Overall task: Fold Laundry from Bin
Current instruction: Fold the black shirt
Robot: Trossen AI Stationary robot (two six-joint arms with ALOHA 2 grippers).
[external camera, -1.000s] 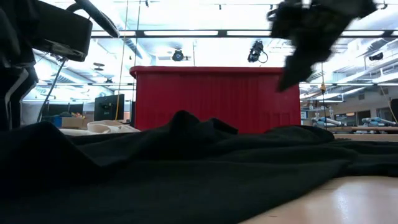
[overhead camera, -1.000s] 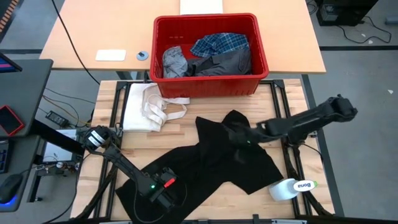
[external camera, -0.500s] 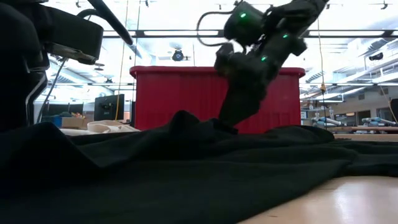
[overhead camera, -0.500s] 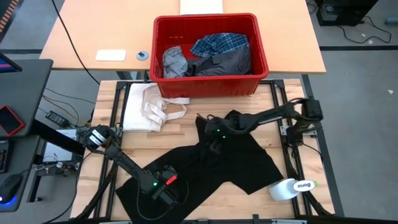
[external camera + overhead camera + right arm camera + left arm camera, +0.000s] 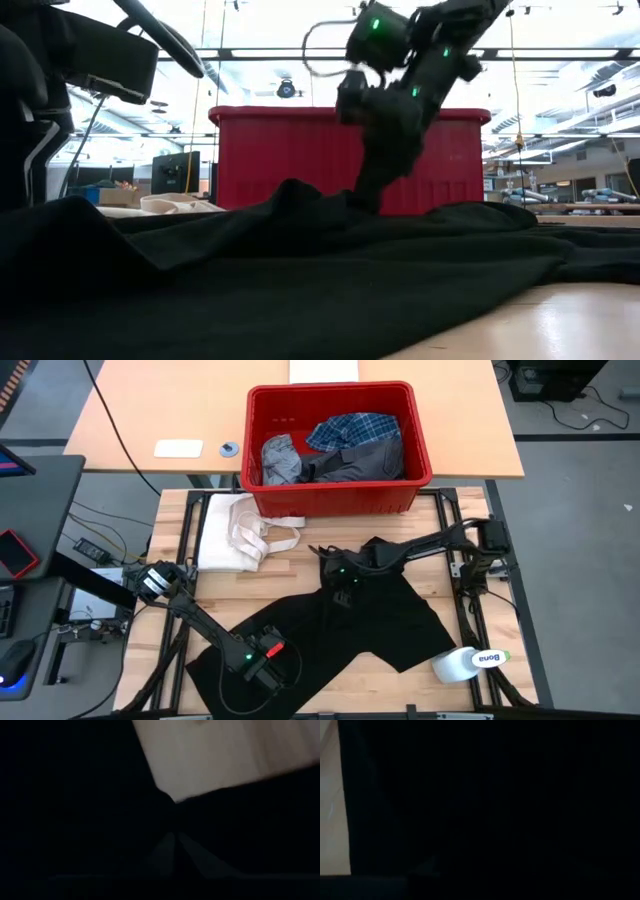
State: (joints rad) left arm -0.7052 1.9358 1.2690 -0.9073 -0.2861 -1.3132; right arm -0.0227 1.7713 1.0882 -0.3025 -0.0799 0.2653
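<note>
Laundry sits in two places: the large black garment (image 5: pixel 360 625) lies spread and rumpled across the wooden worktop (image 5: pixel 300 570), while the plaid shirt (image 5: pixel 352 430), a light grey piece (image 5: pixel 280 460) and a dark grey one (image 5: pixel 365 460) wait in the red bin (image 5: pixel 420 460) at the worktop's far edge. A cream cloth with strap loops (image 5: pixel 235 530) lies beside the bin, apart from the black fabric.

The right gripper (image 5: pixel 340 588) is down on the garment's far part, near a raised ridge of cloth; its fingers look pressed together in the wrist view, where they meet at a dark edge against bare wood, so I judge them pinching the black fabric. The left gripper (image 5: pixel 262 665) rests low on the near left corner of the same garment. Its fingers are partly open, not clamped, though its own camera sees mostly dark cloth.

The step in hand looks like spreading the garment flat before folding. To do it well, the right arm should lift only enough to clear the bunching, then draw away from the left arm so the cloth tensions evenly. A white bottle (image 5: pixel 470 662) sits near the right edge; a dragged hem could catch it.
</note>
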